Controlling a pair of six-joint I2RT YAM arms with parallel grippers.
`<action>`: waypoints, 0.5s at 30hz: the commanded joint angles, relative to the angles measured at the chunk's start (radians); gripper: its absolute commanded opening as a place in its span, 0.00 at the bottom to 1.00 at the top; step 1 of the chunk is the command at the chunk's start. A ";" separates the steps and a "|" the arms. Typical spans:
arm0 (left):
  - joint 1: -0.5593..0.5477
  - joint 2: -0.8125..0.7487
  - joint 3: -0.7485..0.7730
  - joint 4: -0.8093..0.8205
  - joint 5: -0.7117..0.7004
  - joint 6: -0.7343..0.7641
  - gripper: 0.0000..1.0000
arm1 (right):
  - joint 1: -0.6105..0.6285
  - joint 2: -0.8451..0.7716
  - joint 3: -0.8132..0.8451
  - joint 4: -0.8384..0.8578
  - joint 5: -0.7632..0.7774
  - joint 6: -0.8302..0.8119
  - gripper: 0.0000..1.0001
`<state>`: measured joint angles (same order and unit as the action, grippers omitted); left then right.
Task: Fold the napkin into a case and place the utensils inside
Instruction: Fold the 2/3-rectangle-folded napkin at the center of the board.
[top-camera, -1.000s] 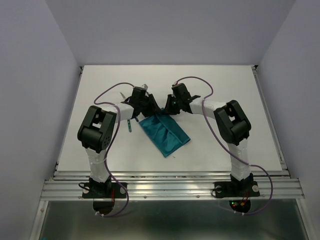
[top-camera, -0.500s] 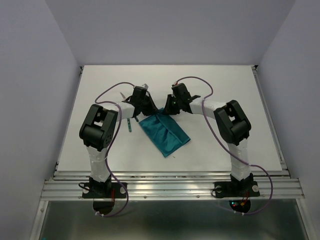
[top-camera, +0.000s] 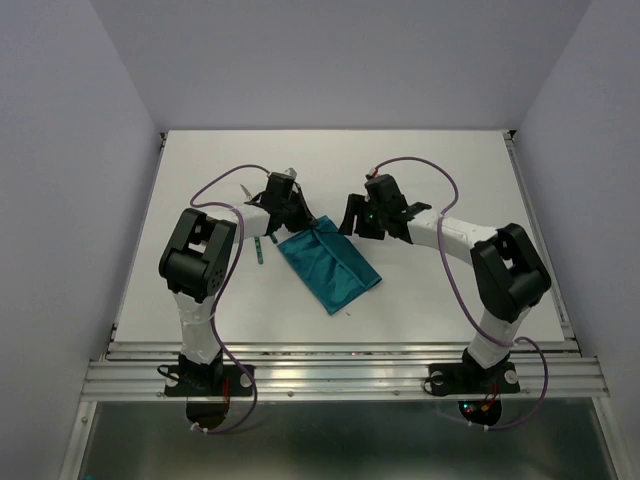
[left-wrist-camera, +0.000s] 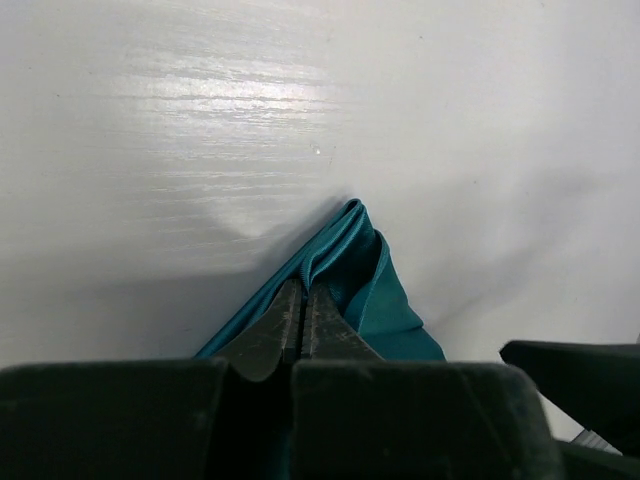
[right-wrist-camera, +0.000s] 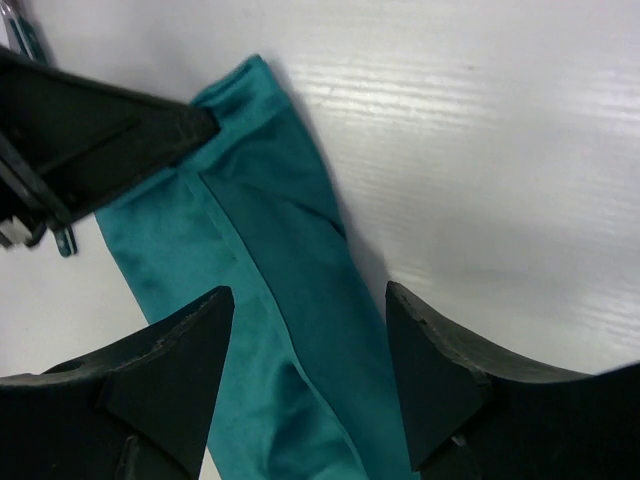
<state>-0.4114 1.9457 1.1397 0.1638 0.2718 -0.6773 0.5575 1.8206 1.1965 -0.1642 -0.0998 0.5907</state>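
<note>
The teal napkin (top-camera: 330, 268) lies folded as a broad rectangle slanting across the table's middle. My left gripper (top-camera: 303, 222) is at its far end, jaws shut on a pinched, tented edge of the cloth (left-wrist-camera: 350, 225). My right gripper (top-camera: 352, 222) hovers open just right of that end, and the napkin (right-wrist-camera: 285, 260) shows between its spread fingertips (right-wrist-camera: 215, 300) without touching them. A utensil's thin teal handle (top-camera: 257, 250) lies left of the napkin, beside the left arm, which hides most of the utensils. Another piece (right-wrist-camera: 24, 38) shows in the right wrist view's top left corner.
The white table (top-camera: 450, 180) is bounded by walls at the left, right and back. A metal rail (top-camera: 340, 375) runs along the near edge by the arm bases. Purple cables loop over both arms.
The left gripper has closed on the napkin's far end. The right gripper has opened, let go of the cloth and drawn back to the right, its arm swinging outward.
</note>
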 joint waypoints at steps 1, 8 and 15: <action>-0.001 -0.016 0.034 -0.001 -0.003 0.022 0.00 | -0.008 -0.096 -0.115 0.006 0.025 -0.014 0.70; -0.001 -0.007 0.060 -0.026 0.000 0.044 0.00 | -0.085 -0.198 -0.340 0.091 -0.171 -0.014 0.74; -0.001 0.010 0.083 -0.040 0.007 0.054 0.00 | -0.148 -0.188 -0.436 0.239 -0.340 0.018 0.72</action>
<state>-0.4114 1.9495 1.1744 0.1333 0.2733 -0.6506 0.4393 1.6337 0.8104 -0.0254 -0.3153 0.5949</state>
